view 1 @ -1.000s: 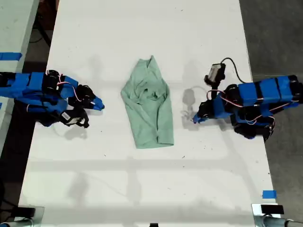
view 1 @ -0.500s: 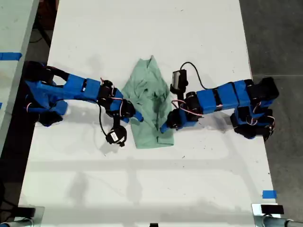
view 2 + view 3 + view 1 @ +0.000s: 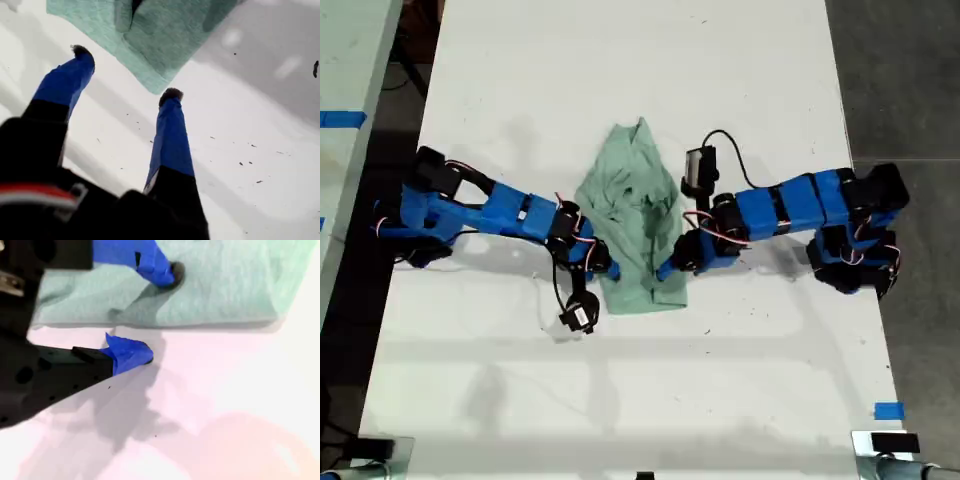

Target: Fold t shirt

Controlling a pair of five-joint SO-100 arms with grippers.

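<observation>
The t shirt (image 3: 635, 220) lies crumpled mid-table (image 3: 620, 400). My first gripper (image 3: 125, 72) spreads wide, empty, at its hem corner; my second gripper (image 3: 160, 315) straddles the opposite edge, one finger on cloth, gripping nothing, probably for a paired lift.

Both arms are bright blue with black joints and thin looping cables; each gripper has blue fingers (image 3: 170, 140) tipped in black.
</observation>
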